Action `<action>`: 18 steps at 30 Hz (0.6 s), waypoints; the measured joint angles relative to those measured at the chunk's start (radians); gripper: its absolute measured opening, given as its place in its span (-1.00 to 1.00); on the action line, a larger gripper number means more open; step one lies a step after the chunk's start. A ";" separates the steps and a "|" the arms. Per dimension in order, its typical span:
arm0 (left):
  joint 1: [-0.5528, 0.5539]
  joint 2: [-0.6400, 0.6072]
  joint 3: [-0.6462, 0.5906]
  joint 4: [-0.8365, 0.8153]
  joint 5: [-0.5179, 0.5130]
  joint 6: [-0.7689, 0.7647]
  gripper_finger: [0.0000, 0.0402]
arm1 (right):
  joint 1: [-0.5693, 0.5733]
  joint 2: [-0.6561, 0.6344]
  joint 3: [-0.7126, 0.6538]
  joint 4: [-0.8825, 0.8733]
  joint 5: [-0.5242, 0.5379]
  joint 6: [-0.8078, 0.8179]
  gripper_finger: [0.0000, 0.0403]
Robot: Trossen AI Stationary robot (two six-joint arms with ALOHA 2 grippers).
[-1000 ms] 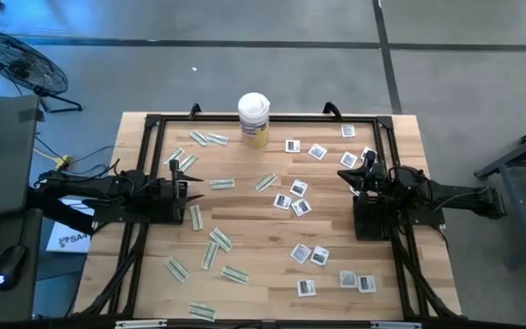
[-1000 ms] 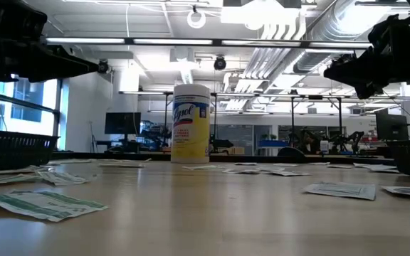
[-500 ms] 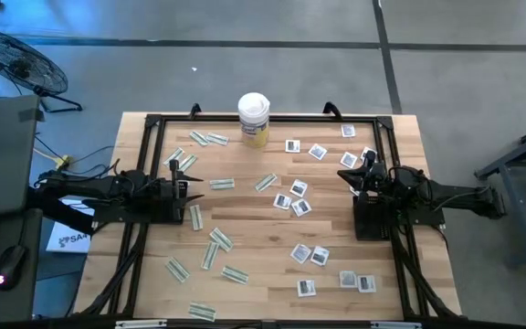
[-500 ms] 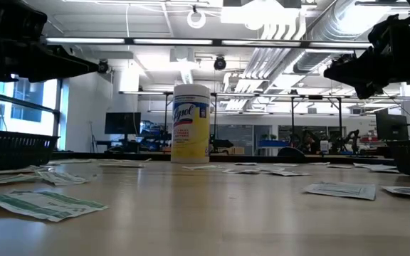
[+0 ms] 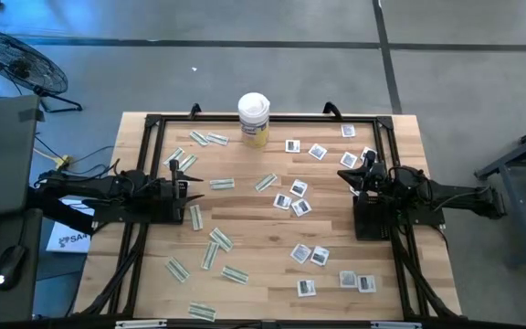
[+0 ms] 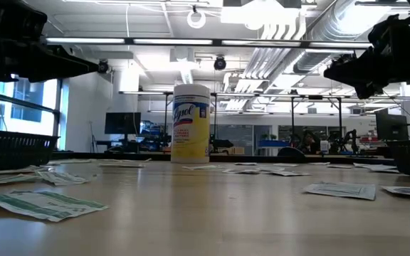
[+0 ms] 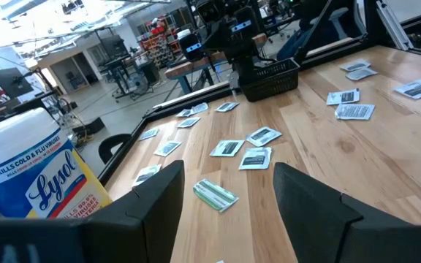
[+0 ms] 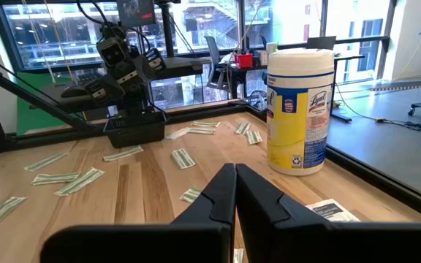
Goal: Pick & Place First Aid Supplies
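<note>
The first aid supplies lie flat and scattered on the wooden table [image 5: 245,292]. Narrow pale green-white strips [image 5: 195,216] cover its left half, and small white squares with a dark centre mark [image 5: 299,207] cover its right half. My left gripper [image 5: 194,183] hovers level over the left side, open, with nothing between its fingers [image 7: 225,212]. My right gripper [image 5: 343,174] hovers level over the right side, shut on nothing [image 8: 234,191]. Both stand well above the packets [image 6: 41,205].
A white-lidded, yellow-labelled wipes canister [image 5: 254,119] stands upright at the middle of the table's far edge. A black mesh basket sits under each arm, one on the left [image 8: 134,131] and one on the right [image 7: 269,77]. A black frame [image 5: 153,123] borders the work area.
</note>
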 joint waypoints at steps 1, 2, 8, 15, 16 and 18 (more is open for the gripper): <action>0.000 0.000 0.000 0.000 0.000 0.000 0.03 | 0.000 0.000 0.000 0.000 0.007 -0.018 -0.99; 0.000 0.000 0.000 0.000 0.000 0.000 0.03 | 0.000 0.000 0.000 0.001 0.019 -0.044 -0.99; 0.000 0.000 0.000 0.000 0.000 0.000 0.03 | 0.000 0.000 0.000 0.045 0.046 -0.091 -0.99; 0.000 0.000 0.000 0.000 0.000 0.000 0.03 | 0.000 0.000 0.000 0.147 0.028 0.123 -0.98; 0.000 0.000 0.000 0.000 0.000 0.000 0.03 | 0.000 0.000 0.000 0.148 0.027 0.123 -0.99; 0.000 0.000 0.000 0.000 0.000 0.000 0.03 | 0.000 0.000 0.000 0.147 0.029 0.123 -0.99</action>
